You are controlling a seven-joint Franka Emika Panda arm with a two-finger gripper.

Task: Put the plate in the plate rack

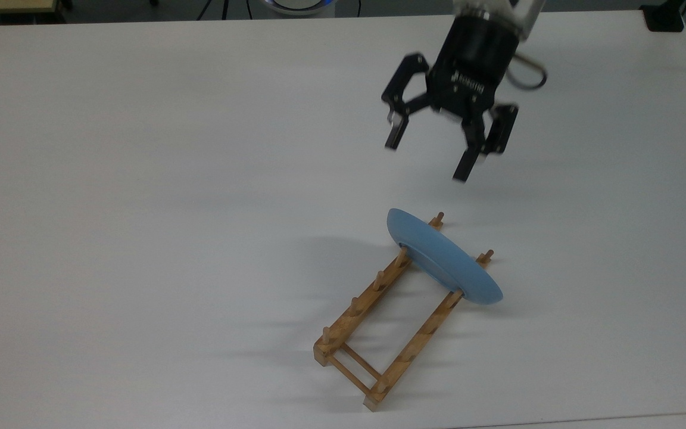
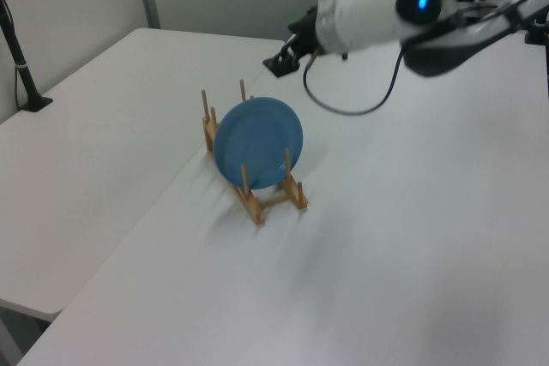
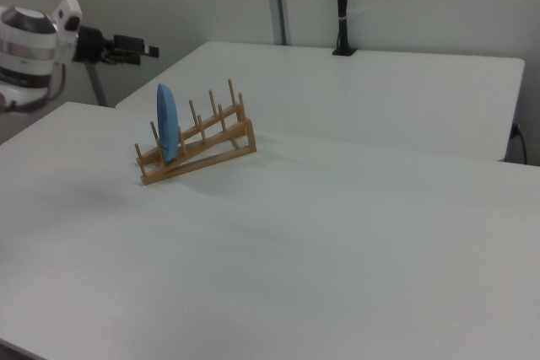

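The arm is cut off at the upper edge in the top view, so only the wrist and gripper (image 1: 428, 152) show there; both are smeared by motion. In the left view the gripper (image 2: 284, 56) is a small dark shape against the table's far edge, and its fingers cannot be told apart there. In the right view the gripper (image 3: 135, 46) points towards the right view's right, and the arm behind it is cut by the frame's left edge.

The rack (image 1: 373, 315) is partly hidden: the plate (image 1: 445, 260) covers its rails and cross rods at the end nearest the gripper in the top view, with two peg tips showing beyond the plate's rim. In the left view the plate (image 2: 258, 142) faces the camera and hides most of the rack (image 2: 273, 197) behind it. In the right view the plate (image 3: 168, 122) is seen edge-on as a thin blue sliver.

The plate stands on edge across the rack (image 3: 196, 141), between pegs near one end, leaning slightly. It crosses both rails, and in the top view its lower rim overhangs the rail on the top view's right.

The fingers (image 1: 468, 162) are spread wide and hold nothing. The gripper hangs above the table (image 1: 140, 179), well apart from the plate and beyond the rack's plate end.
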